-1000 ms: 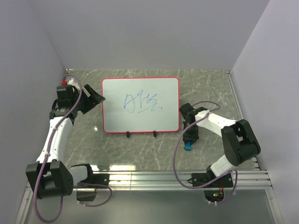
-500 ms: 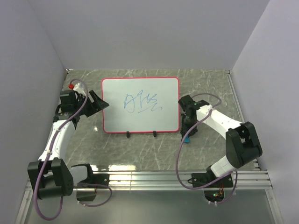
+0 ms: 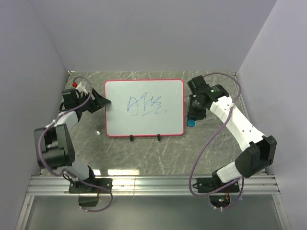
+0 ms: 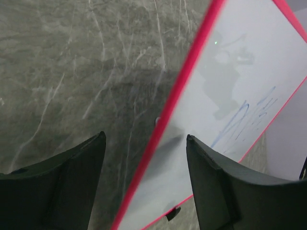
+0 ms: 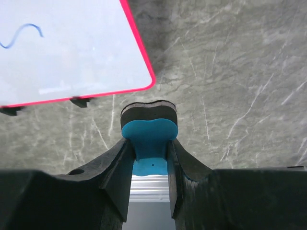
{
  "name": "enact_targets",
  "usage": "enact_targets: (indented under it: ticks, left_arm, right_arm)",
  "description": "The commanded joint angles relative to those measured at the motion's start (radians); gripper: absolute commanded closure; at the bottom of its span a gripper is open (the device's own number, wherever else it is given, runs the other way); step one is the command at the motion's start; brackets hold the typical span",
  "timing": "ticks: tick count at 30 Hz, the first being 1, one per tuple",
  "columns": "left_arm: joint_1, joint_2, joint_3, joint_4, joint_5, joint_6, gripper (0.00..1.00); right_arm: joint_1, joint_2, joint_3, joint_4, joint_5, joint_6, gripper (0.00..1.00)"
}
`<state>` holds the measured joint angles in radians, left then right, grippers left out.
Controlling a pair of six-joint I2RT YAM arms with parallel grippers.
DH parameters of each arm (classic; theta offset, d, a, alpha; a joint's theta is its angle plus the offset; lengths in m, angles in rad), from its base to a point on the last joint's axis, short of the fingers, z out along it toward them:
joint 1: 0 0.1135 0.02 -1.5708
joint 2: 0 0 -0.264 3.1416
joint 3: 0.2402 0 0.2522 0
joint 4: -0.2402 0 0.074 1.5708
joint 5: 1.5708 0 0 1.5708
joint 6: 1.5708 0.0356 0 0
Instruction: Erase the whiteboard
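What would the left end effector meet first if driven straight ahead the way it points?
The left end effector would likely meet the left edge of the red-framed white rectangular whiteboard first; the frame runs between its open jaws. Height over it is unclear.

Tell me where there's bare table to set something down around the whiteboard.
The widest bare stretch of table lies between the whiteboard and the metal rail. Both short sides are crowded: the left gripper straddles the left frame, the right gripper holds the eraser beside the right frame.
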<state>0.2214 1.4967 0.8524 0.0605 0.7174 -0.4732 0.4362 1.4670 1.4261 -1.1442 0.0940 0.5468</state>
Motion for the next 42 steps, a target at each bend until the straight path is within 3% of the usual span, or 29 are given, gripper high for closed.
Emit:
enact_targets:
  ticks: [1, 11, 16, 18, 28, 35, 42]
  left_arm:
    - [0.001, 0.095, 0.094, 0.232, 0.117, -0.085, 0.28]
    - [-0.027, 0.244, 0.172, 0.414, 0.278, -0.229, 0.37]
    - [-0.057, 0.231, 0.136, 0.406, 0.269, -0.205, 0.51]
    - [-0.066, 0.212, 0.107, 0.394, 0.255, -0.191, 0.61]
    - [-0.083, 0.096, -0.064, 0.391, 0.205, -0.153, 0.83]
    - [-0.106, -0.002, -0.17, 0.328, 0.159, -0.11, 0.89]
    - [-0.253, -0.116, -0.207, 0.231, -0.025, -0.053, 0.93]
  right_arm:
    - [0.009, 0.013, 0.069, -0.062, 0.027, 0.041, 1.0]
    - [0.009, 0.035, 0.103, -0.065, 0.072, 0.087, 1.0]
    - [0.007, 0.058, 0.112, -0.052, 0.066, 0.074, 1.0]
    - [0.007, 0.068, 0.123, -0.042, 0.066, 0.067, 1.0]
    - [0.01, 0.174, 0.258, -0.014, 0.032, 0.013, 1.0]
    - [0.053, 0.275, 0.341, 0.038, -0.023, -0.001, 1.0]
    - [0.15, 0.322, 0.387, 0.208, -0.091, -0.041, 1.0]
